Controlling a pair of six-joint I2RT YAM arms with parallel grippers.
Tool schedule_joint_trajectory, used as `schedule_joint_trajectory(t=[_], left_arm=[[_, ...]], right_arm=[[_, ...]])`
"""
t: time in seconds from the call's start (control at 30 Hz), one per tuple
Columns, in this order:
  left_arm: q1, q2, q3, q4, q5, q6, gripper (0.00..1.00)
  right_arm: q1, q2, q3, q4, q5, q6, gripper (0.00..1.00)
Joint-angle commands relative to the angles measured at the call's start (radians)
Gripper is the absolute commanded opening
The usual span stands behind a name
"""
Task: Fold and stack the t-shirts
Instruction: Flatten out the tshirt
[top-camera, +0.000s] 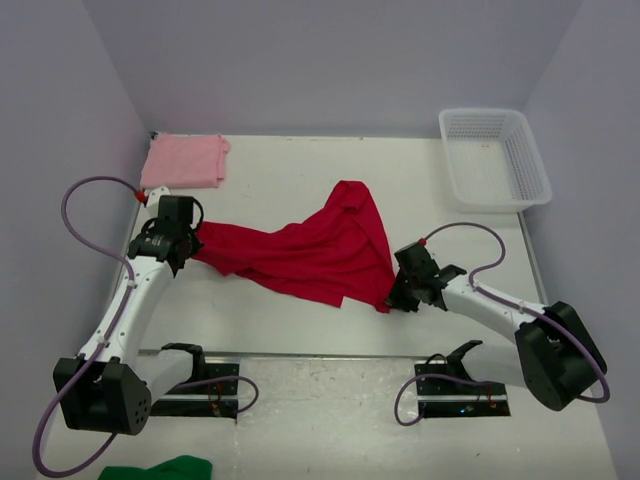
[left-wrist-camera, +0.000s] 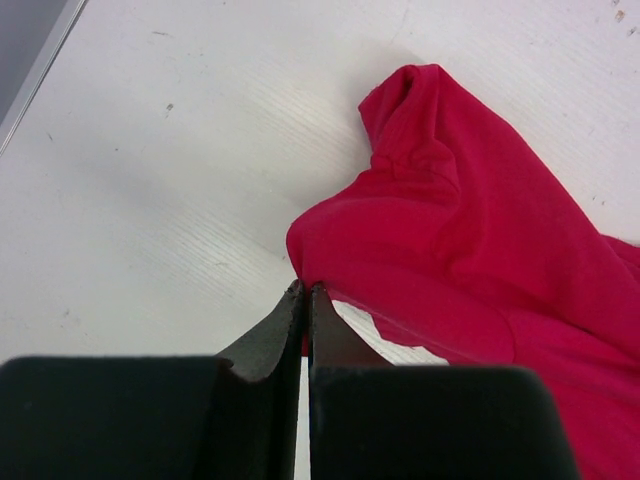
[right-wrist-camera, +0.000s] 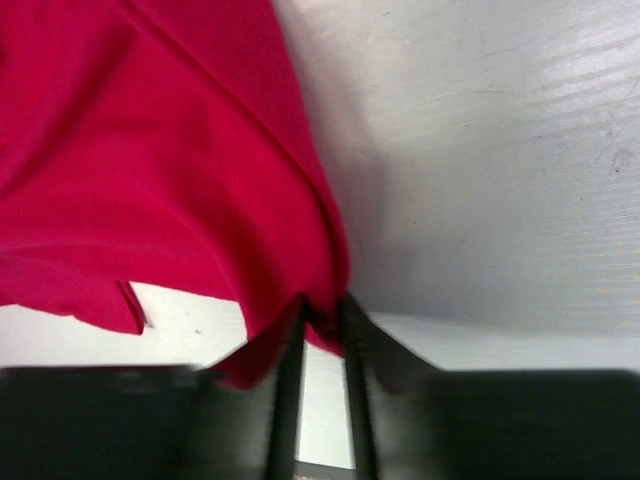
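No text, label, brand, number or sign could be read in any view. The red tee (top-camera: 320, 250), the pink tee (top-camera: 185, 160) in the tabletop's (top-camera: 290, 180) far left corner and the basket (top-camera: 495, 155) in its far right corner all showed plain surfaces.
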Motion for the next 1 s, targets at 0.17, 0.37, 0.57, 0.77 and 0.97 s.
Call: schedule_joint_trajectory(t=[0.17,0.37,0.57,0.77,0.97], left_arm=[[0.013,-0.026,-0.014,0.04,0.014,0.028,0.0],[0.013,-0.082,0.03,0.034,0.06,0.052,0.0],[0.011,-0.268,0.132,0.071,0.163,0.077,0.0],[0.011,-0.357,0.294,0.085,0.249,0.143,0.0],[0.011,-0.388,0.549,0.088,0.287,0.206,0.0]], right_arm=[[0.019,-0.029,-0.018,-0.038,0.035,-0.004,0.0],[0.033,-0.109,0.131,-0.116,0.104,-0.183,0.0],[0.033,-0.193,0.437,-0.246,0.151,-0.351,0.0],[0.033,-0.162,0.787,-0.358,0.142,-0.539,0.0],[0.036,-0.156,1.174,-0.492,0.093,-0.659,0.0]])
